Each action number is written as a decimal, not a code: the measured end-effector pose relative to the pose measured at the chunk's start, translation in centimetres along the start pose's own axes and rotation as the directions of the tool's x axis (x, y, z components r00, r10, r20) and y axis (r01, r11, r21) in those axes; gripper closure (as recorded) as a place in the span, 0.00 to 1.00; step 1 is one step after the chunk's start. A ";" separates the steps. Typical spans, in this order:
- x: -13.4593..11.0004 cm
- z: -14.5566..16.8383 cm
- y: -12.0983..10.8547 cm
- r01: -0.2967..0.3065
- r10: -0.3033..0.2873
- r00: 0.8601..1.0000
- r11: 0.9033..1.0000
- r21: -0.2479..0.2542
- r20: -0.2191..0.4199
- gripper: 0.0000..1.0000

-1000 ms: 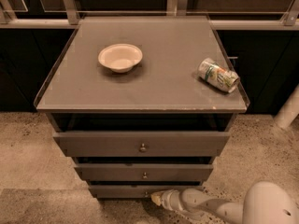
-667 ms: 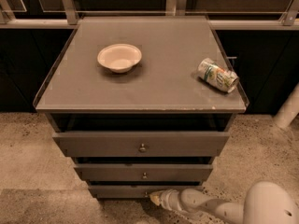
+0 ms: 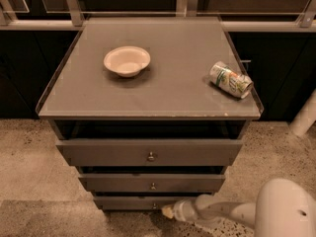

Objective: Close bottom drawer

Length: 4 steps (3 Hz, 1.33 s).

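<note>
The bottom drawer [image 3: 131,202] is the narrowest grey-brown front at the foot of the cabinet, with a tiny round knob [image 3: 155,205]. It stands out only a little, less than the two drawers above it. My gripper [image 3: 168,212] sits low at the front of this drawer, just right of and below its knob, at the end of my white arm [image 3: 222,212] that reaches in from the lower right. The tip is at or very near the drawer's front; contact cannot be made out.
The middle drawer [image 3: 152,182] and the top drawer [image 3: 149,152] stand further out. On the cabinet top [image 3: 173,88] are a white bowl [image 3: 127,60] and a can lying on its side [image 3: 230,79]. Speckled floor surrounds the cabinet; a white post [image 3: 305,115] stands at right.
</note>
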State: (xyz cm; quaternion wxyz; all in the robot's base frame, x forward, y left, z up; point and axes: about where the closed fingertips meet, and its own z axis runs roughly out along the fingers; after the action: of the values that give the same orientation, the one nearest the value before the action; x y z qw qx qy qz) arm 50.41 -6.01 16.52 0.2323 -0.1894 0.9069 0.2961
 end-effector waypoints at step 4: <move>0.2 -8.8 -3.3 -0.062 0.070 0.995 0.993 0.100 -0.075 0.34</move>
State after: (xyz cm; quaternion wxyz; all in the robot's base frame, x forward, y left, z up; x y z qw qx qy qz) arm 49.09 -14.01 21.24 0.1956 -0.1591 0.9345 0.2513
